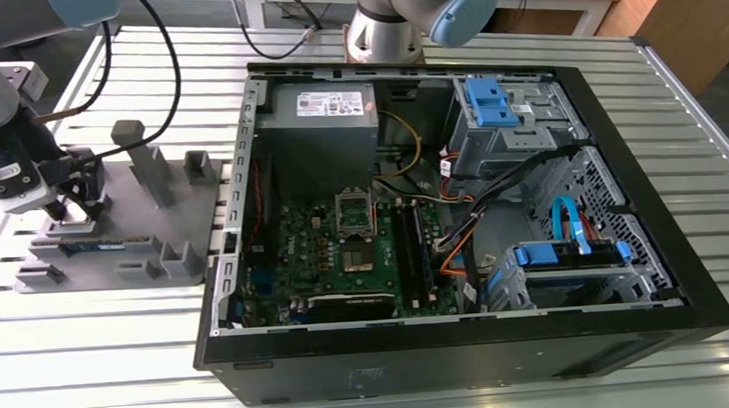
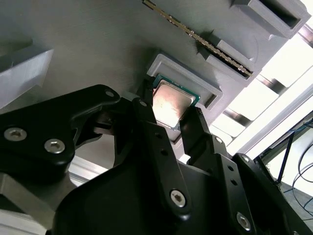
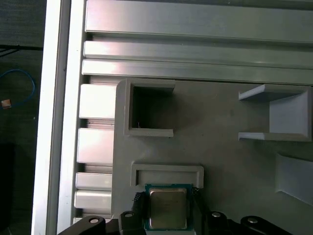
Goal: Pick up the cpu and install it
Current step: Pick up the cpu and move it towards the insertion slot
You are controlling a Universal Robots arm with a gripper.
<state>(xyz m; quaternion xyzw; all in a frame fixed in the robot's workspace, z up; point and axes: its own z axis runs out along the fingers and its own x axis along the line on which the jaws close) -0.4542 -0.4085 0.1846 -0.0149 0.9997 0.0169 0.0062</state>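
Note:
The cpu (image 2: 172,100), a small square chip with a shiny silver top and a thin green rim, sits at a shallow grey nest on the parts fixture (image 1: 156,222). My gripper (image 1: 76,212) stands over that fixture at the exterior view's left. In both wrist views its black fingers (image 2: 146,115) press against two opposite edges of the chip (image 3: 167,208), so the gripper (image 3: 167,205) is shut on it. I cannot tell whether the chip rests in the nest or is lifted. The motherboard socket (image 1: 355,225) lies open inside the computer case (image 1: 469,338).
A long green memory stick (image 2: 200,39) lies in a slot of the fixture beside the nest. Grey posts (image 1: 141,154) and open pockets (image 3: 146,110) rise from the fixture. A second arm's base (image 1: 393,18) stands behind the case. Cables and blue drive bays (image 1: 564,251) crowd the case's right.

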